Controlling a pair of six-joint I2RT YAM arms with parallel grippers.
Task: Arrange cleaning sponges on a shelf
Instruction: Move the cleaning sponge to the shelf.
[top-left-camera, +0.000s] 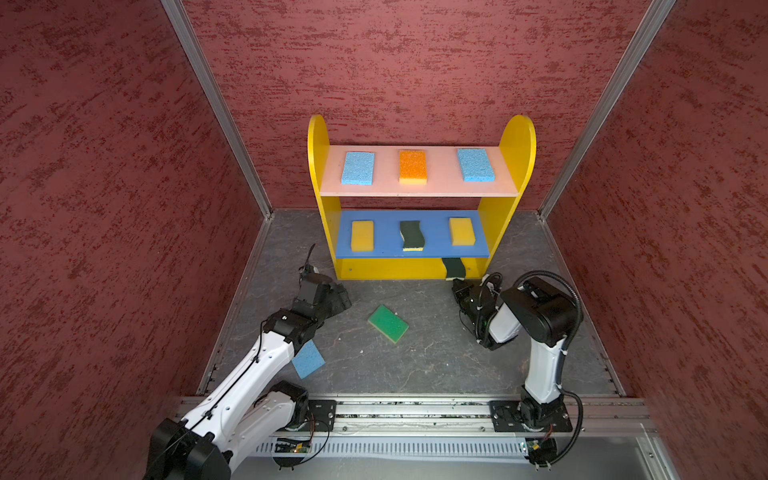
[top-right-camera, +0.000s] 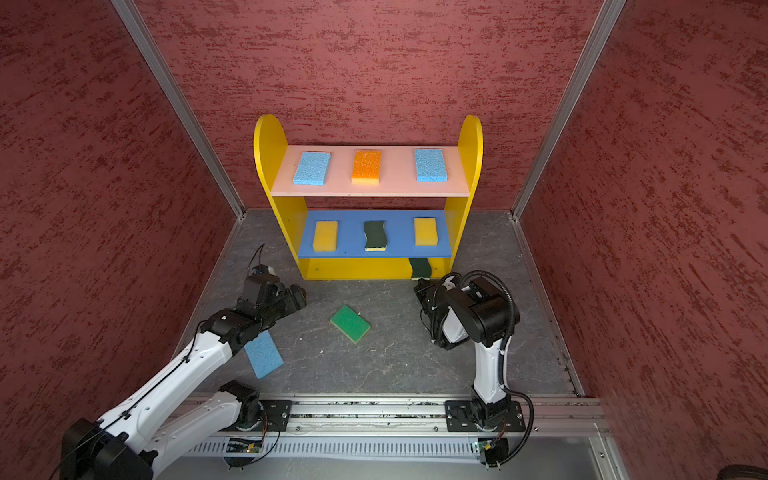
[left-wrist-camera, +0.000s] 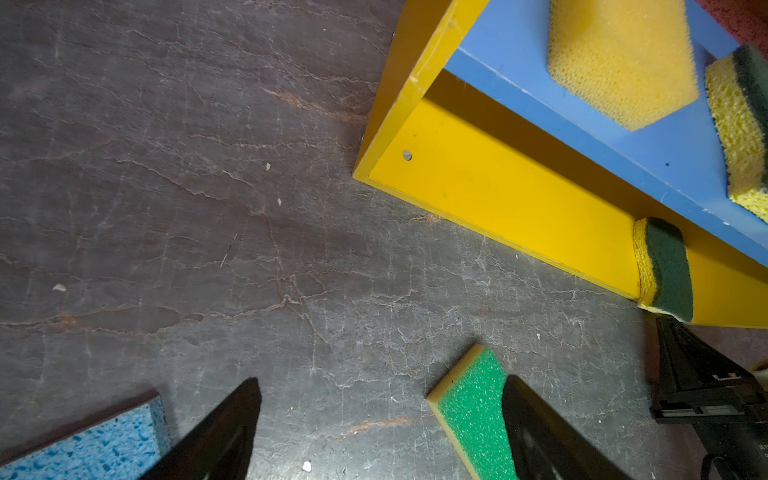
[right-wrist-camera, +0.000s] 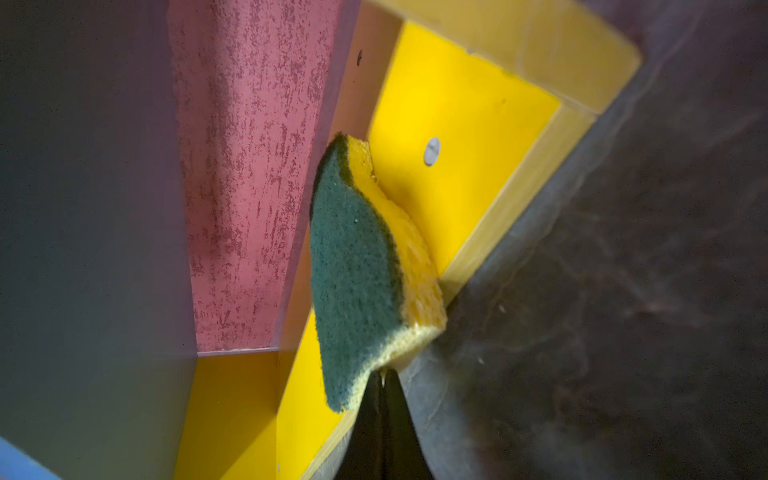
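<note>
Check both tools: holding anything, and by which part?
Left tool is open and empty. Right tool is shut, tips against the near end of the lowest dark green sponge; a pinch cannot be told.

Nine cleaning sponges show in both top views: three light blue sponges, two yellow sponges, one orange-topped sponge, one bright green sponge at the centre of the counter, and two dark green wavy-edged sponges. One shelf stands at twelve o'clock, with three boards. Two robot arms are mounted at seven and five o'clock.
</note>
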